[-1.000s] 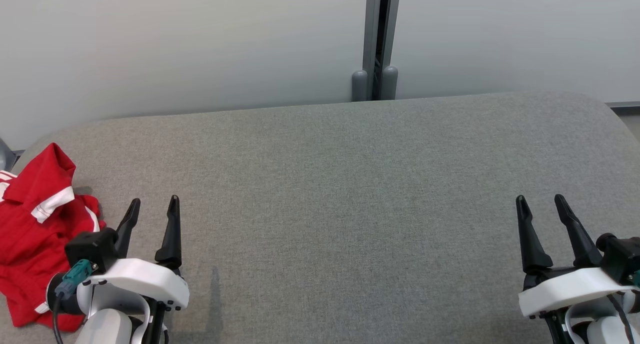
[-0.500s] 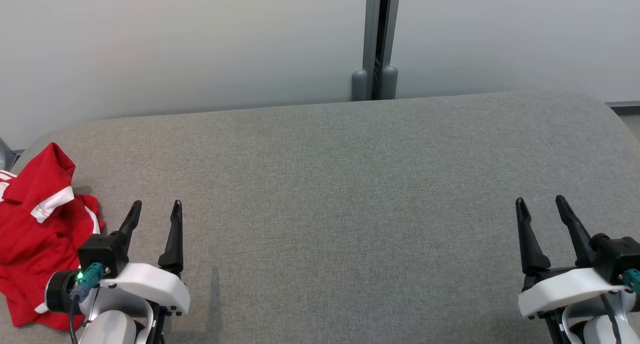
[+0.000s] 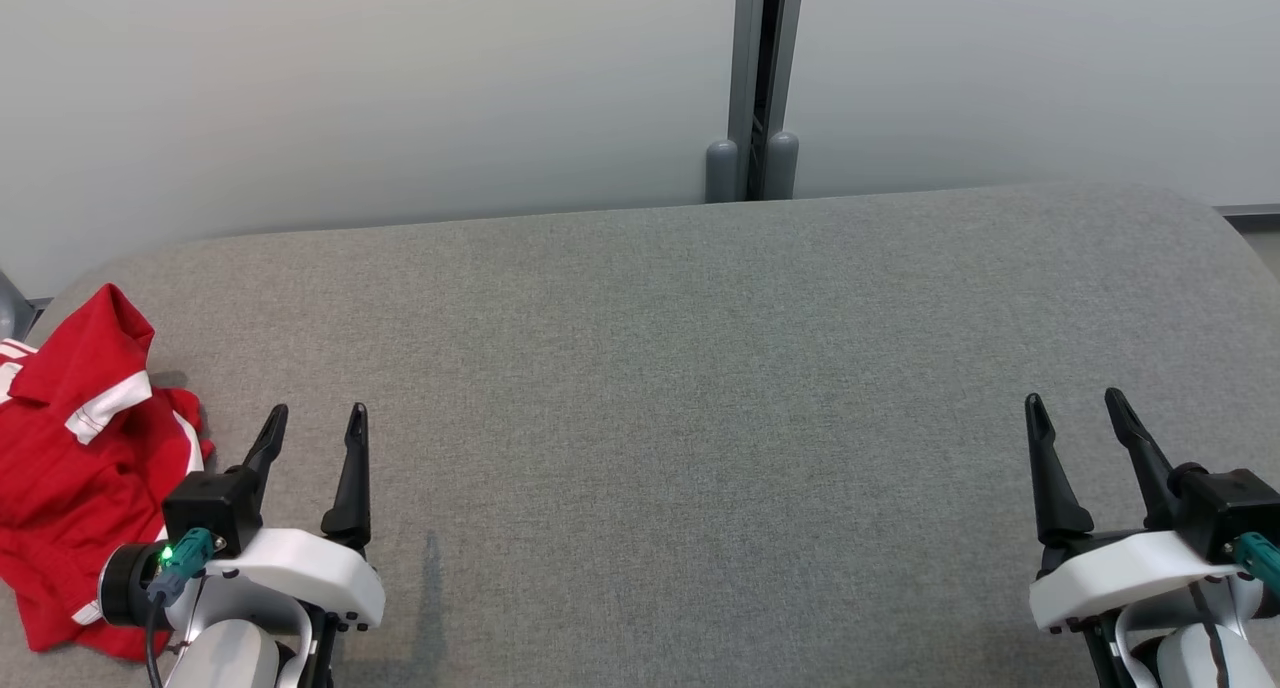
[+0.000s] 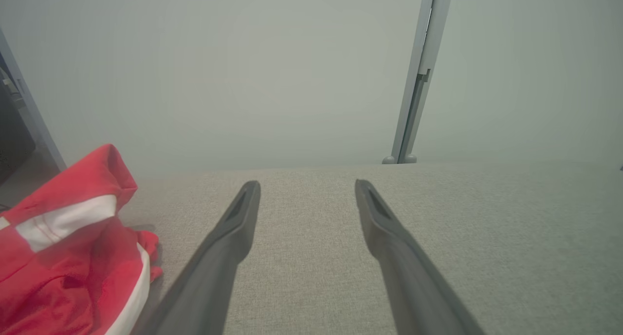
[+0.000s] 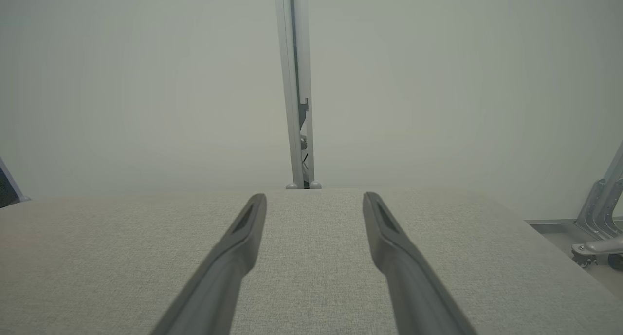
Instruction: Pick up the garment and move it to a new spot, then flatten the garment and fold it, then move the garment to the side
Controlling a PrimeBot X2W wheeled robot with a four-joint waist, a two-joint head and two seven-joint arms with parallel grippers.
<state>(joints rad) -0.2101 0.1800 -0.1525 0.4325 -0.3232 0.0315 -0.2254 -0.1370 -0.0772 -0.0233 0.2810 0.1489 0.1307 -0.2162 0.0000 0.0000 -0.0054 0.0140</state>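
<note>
The garment — red, with a white band across one raised fold — is seen crumpled in a heap at the left end of the table, close to its near edge and partly run off the head view's left side. It is not gripped by anything. The rest of the table, from its middle to its right end, is shown as bare grey cloth.

The left gripper is held over the table's near edge, just beside the heap on the side toward the table's middle, its two fingers spread wide and nothing between them. The right gripper is held over the table's near edge at the right end, well apart from the garment, likewise spread wide and empty.

The pick-up is judged to be the step in hand, and not yet begun. It would be done well if the left gripper were turned toward the table's left end and lowered onto a raised fold — the peak above the white band looks easiest to reach — so that cloth alone is pinched and the table's cover is not caught. A thin edge is to be preferred over the bulk of the heap. The garment should be lifted clear before it is carried to the table's middle, where room for flattening is offered.
</note>
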